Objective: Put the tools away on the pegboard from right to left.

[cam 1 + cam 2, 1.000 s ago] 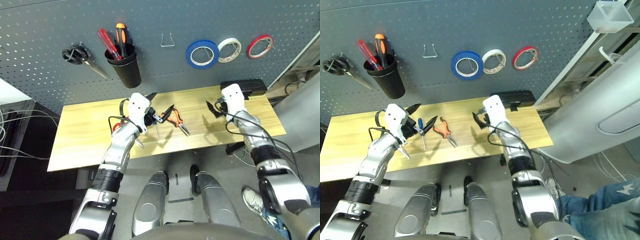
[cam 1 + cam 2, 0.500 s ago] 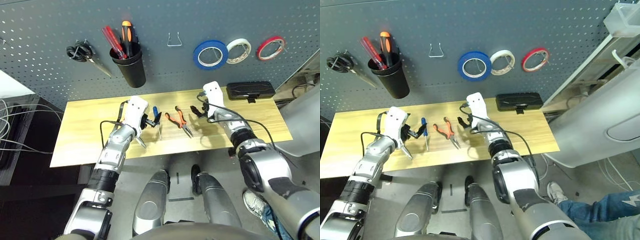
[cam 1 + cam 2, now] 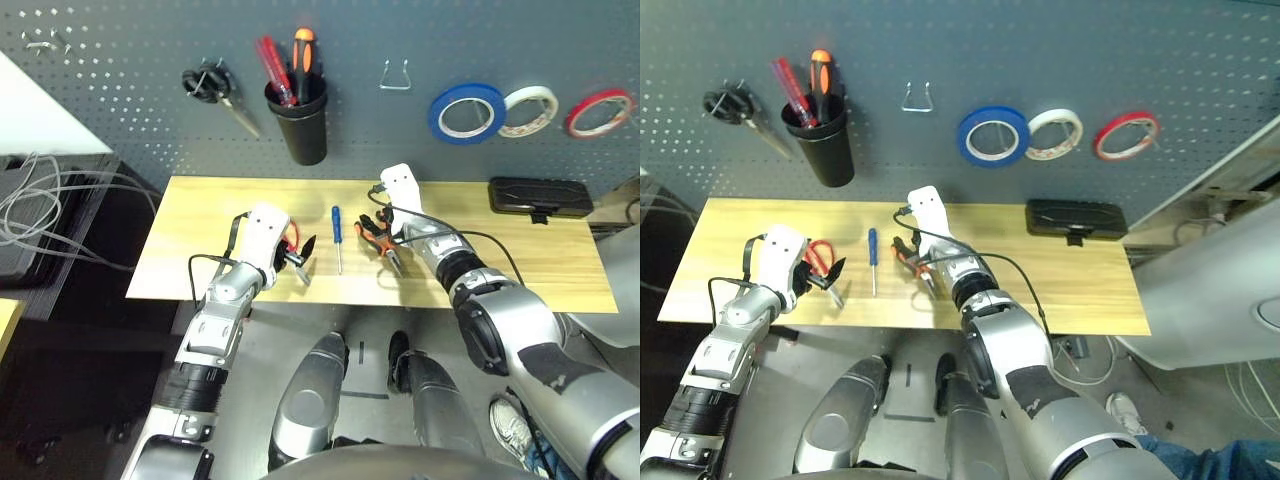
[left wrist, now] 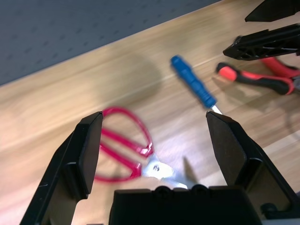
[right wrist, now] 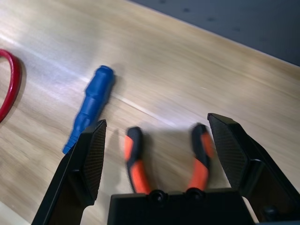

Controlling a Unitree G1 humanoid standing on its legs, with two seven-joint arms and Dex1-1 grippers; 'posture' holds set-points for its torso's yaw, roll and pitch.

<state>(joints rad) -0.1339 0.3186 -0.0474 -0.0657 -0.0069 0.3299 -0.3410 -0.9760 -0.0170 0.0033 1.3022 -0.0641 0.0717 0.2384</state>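
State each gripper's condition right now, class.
Left gripper: open, empty, over the red scissors.
Right gripper: open, empty, straddling the pliers.

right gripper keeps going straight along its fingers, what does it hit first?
Most likely the orange-and-black-handled pliers: their two handles lie between the open fingers of the right gripper, just ahead on the table. How much height is left above them isn't clear.

Orange-and-black pliers [image 5: 166, 161], blue screwdriver [image 5: 90, 108], red scissors [image 4: 123, 143] (dotted grey pegboard [image 3: 400, 40]).
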